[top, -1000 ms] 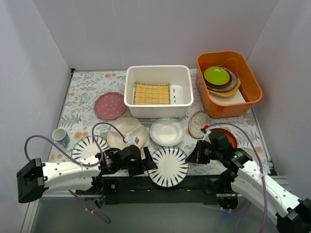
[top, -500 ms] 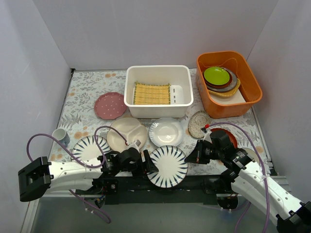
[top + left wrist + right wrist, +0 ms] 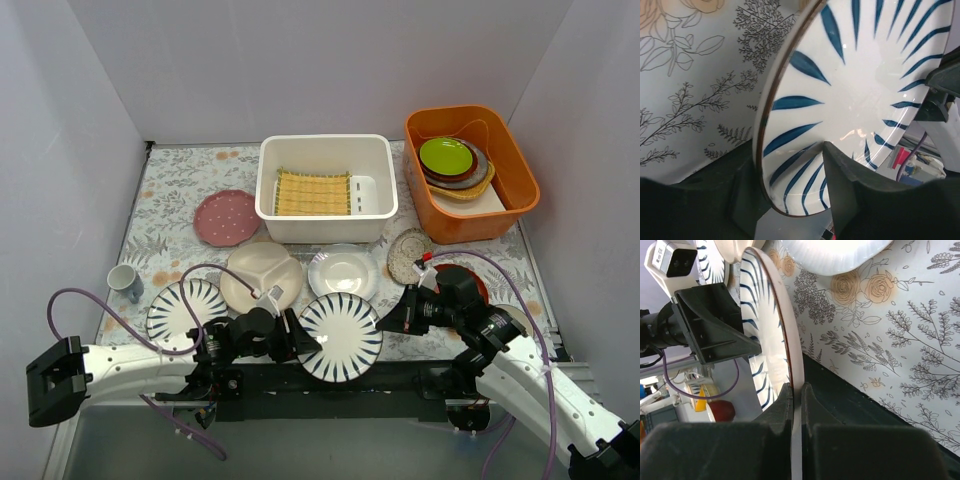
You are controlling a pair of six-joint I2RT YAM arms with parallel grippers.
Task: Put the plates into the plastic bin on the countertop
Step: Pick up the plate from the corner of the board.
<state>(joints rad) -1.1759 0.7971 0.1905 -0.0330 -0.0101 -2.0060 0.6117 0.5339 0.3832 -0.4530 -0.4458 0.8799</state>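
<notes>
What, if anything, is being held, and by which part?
The central striped plate: the right gripper pinches its rim; the left gripper straddles the opposite rim, grip unclear.

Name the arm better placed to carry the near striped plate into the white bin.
Right, probably: the right gripper is shut on the rim of the striped plate; the left gripper only straddles the opposite edge, open.

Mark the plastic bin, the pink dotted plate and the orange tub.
plastic bin (image 3: 325, 140), top external view, far rim.
pink dotted plate (image 3: 227, 217), top external view, centre.
orange tub (image 3: 470, 226), top external view, near wall.
</notes>
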